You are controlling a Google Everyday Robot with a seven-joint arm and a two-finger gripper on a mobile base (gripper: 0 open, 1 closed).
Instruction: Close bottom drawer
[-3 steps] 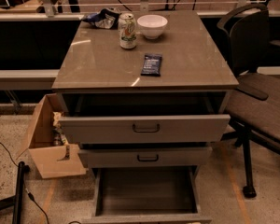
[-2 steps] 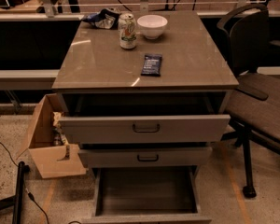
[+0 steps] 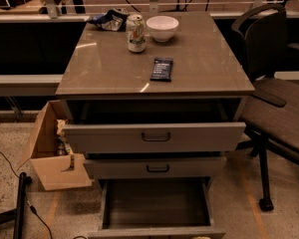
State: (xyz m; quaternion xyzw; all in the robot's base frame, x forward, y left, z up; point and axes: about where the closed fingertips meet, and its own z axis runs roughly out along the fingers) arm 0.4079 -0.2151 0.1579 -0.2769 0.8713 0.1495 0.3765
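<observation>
1. In the middle of the room stands a grey-brown desk [image 3: 204,63] with a smooth, faintly glossy top. It sits on a speckled floor [image 3: 234,208] marked with orange tape lines [image 3: 250,198]. A dark low wall and a pale rail run behind it.
2. At the back of the desk top a soda can [image 3: 136,33] stands upright, with a white bowl [image 3: 162,28] just beside it on the right. A crumpled bag [image 3: 109,20] lies at the rear left edge. A dark flat packet [image 3: 162,68] lies nearer the front, apart from the rest.
3. All three drawers stand open. The top drawer [image 3: 154,137], with the tallest front, is pulled out a little, and the middle drawer [image 3: 154,167] sits just under it.
4. The bottom drawer [image 3: 154,203] is drawn out farthest, toward the camera, so its dark inside shows. Its slim front panel lies along the lower edge of the view and is partly cut off.
5. An open cardboard box [image 3: 50,158] with some clutter inside stands on the floor just beside the desk's left side. An office chair [image 3: 276,108] stands close by on the right. A black cable [image 3: 10,171] and a dark bar [image 3: 21,203] lie on the floor at lower left. Only the pale tip of the gripper shows in front of the bottom drawer's panel.
6. The gripper barely shows in the camera view; it is shut, but I cannot tell whether it is holding anything thin.
7. Compared with a second ago, the bottom drawer has shifted in slightly. The other drawers are out by the same amount, and the things on the desk top are in the same places.
</observation>
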